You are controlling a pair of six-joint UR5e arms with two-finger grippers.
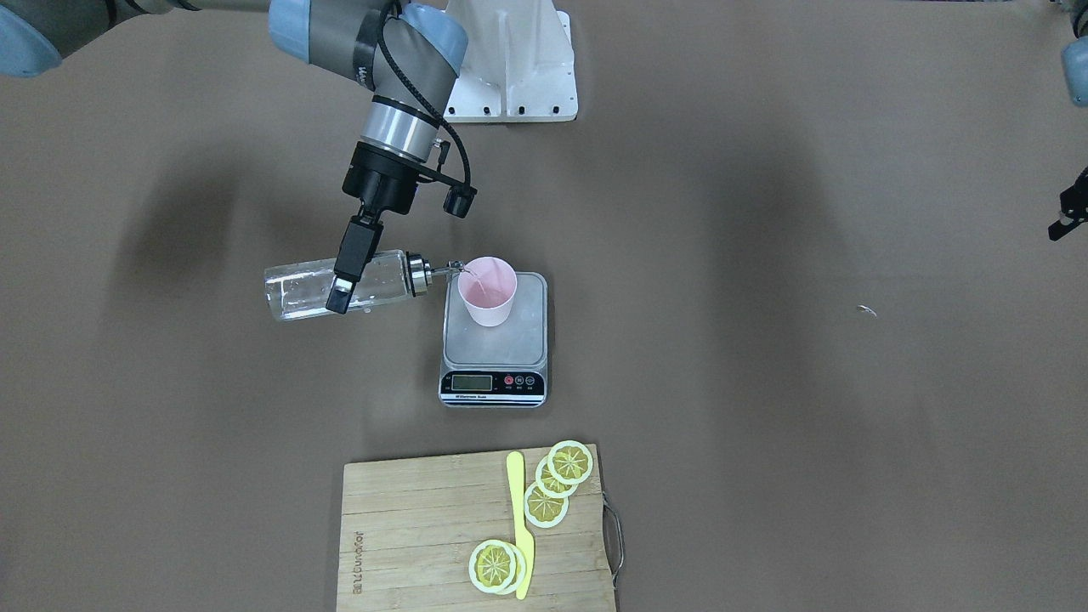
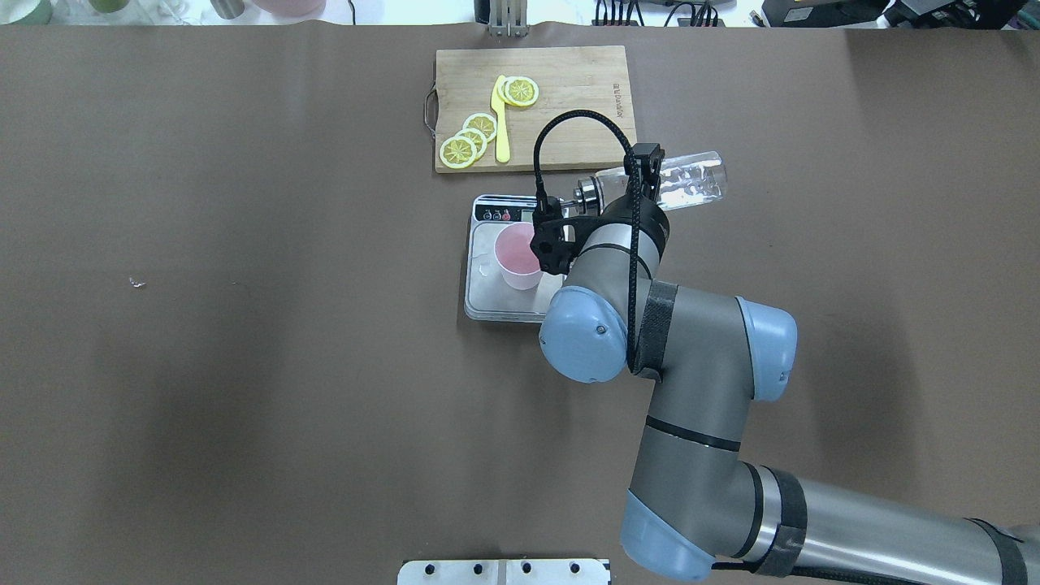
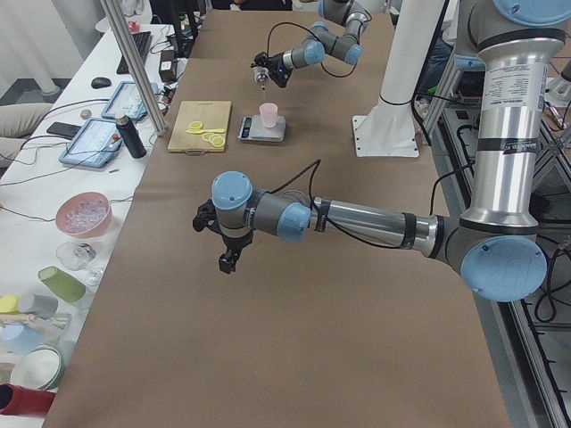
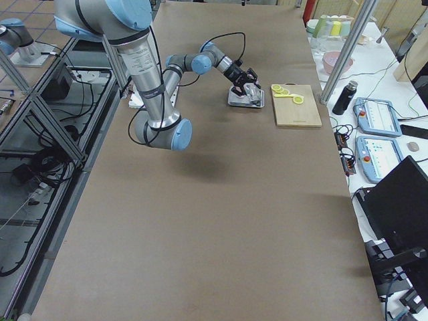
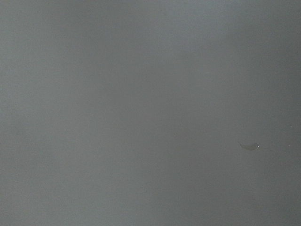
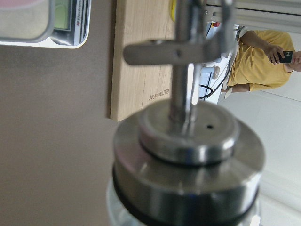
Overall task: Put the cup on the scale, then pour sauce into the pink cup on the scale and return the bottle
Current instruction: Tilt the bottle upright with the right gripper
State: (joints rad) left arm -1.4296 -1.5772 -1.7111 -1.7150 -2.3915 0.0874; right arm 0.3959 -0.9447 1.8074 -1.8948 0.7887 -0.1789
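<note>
Your right wrist view is fairly clear: the bottle (image 6: 188, 155) shows mostly as a metal cap and spout. From the front, the right gripper (image 1: 341, 293) shows you one finger (image 1: 350, 255) across the glass; the other is hidden behind it. A thin stream runs from the spout into the cup. The left gripper (image 1: 1069, 214) is cut off at the right edge, and you cannot tell how its jaws stand; its wrist view gives you only bare table (image 5: 117, 94) and one speck (image 5: 249, 147). The right gripper is clamped on the bottle's middle and holds it nearly level above the table, left of the scale (image 1: 495, 340), with the spout tip at the rim of the cup (image 1: 487, 291). The sauce (image 1: 293, 304) lies along the bottle's lower side. The cup stands upright on the scale's platform, toward the corner nearest the spout. You have one bottle, one cup, one scale, one board (image 1: 408, 527), one yellow knife (image 1: 518, 518) and at least four lemon slices (image 1: 545, 505); a fifth seems to lie overlapped under the lone one.
</note>
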